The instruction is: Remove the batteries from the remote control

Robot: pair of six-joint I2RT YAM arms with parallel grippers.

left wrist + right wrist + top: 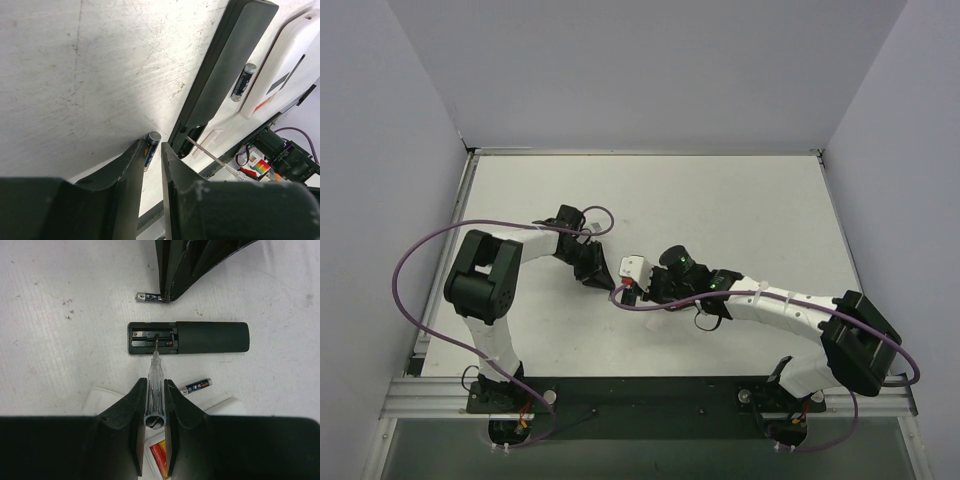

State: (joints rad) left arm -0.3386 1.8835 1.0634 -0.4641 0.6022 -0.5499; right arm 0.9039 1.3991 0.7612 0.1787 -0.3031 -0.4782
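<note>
The remote control (pixel 200 337) lies face down, a slim black bar with its battery bay (pixel 152 338) uncovered at the near end. One battery (pixel 196 386) lies loose on the table near my right gripper. A second battery (pixel 149 297) rests on the table at the tips of my left gripper (pixel 153 144). Those jaws stand a narrow gap apart, and that battery (pixel 151 150) lies in the gap against one finger. My right gripper (pixel 155 381) is shut on a clear-handled screwdriver (pixel 155 372), whose tip reaches into the bay. In the top view both grippers (pixel 605 282) (pixel 642 290) meet mid-table and cover the remote.
A white flat case with a red label (pixel 290 60) lies beside the remote, under my right gripper. The table top (pixel 60 280) is scratched white. Grey walls (pixel 640 70) close in the back and both sides.
</note>
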